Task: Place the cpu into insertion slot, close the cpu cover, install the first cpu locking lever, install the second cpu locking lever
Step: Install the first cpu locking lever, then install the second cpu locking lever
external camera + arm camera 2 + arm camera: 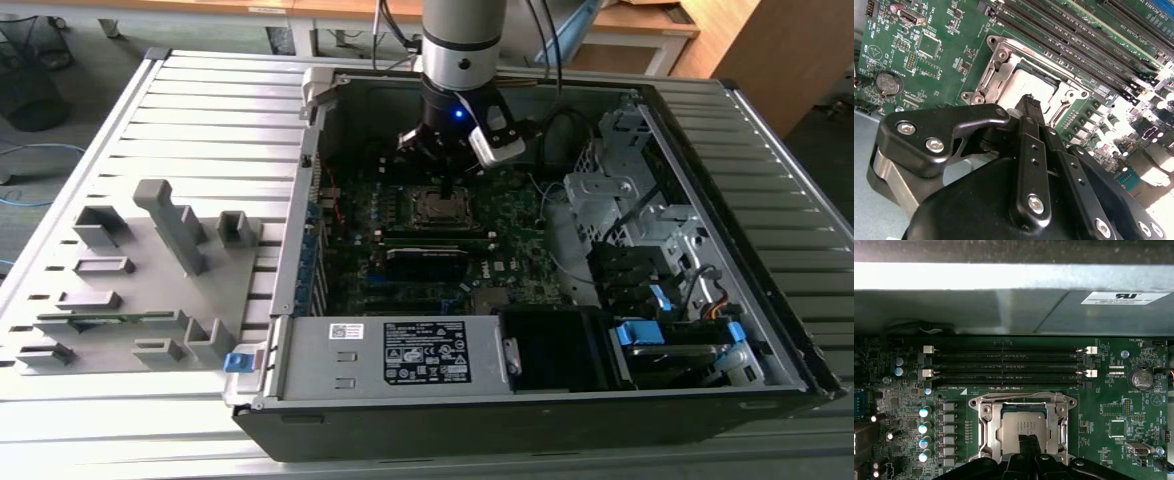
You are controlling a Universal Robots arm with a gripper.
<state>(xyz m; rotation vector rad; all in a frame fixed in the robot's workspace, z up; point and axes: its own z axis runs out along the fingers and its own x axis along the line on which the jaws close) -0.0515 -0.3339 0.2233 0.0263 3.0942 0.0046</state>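
One black robot gripper (1030,102), its fingertips drawn together with nothing between them, hovers just above the small square silver-grey cpu (1021,428), which lies flat inside the dark metal-rimmed insertion slot (985,426) on the green motherboard (1114,410). The thin silver-grey cpu cover (999,67) frames the chip. Judged good practice: press gently and squarely, keeping clear of the long black memory slots (1004,357).

An open computer case (747,330) is laid on a slatted metal table (200,110). A grey fixture block (134,270) is positioned beside it. Memory slots (1006,367) and a coin cell battery (1140,378) are mounted on the green motherboard (1104,410).
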